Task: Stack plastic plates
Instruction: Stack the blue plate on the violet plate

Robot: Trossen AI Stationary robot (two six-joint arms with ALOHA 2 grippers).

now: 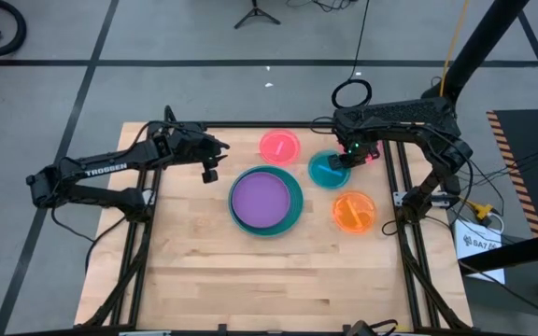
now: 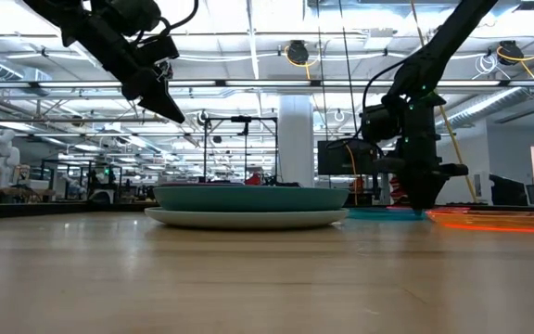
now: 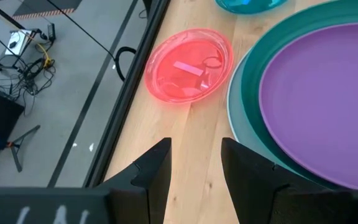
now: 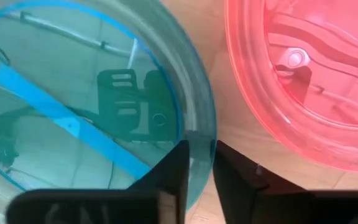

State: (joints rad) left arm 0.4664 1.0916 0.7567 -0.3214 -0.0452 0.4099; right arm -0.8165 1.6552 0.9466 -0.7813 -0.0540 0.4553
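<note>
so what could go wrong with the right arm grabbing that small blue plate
The right gripper pinches only the thin rim of the small blue plate, so it may slip or tilt when lifted. The pink plate lies close beside it and could get nudged. The left gripper hovers open near the purple plate, risking a clash over the stack.

Two matte black jointed arms: the left arm (image 1: 110, 170) bears white "TROSSEN" lettering; the right arm (image 1: 395, 116) shows a green indicator light and looped black cable. Each ends in flat, angular black fingers (image 3: 154, 171).
</note>
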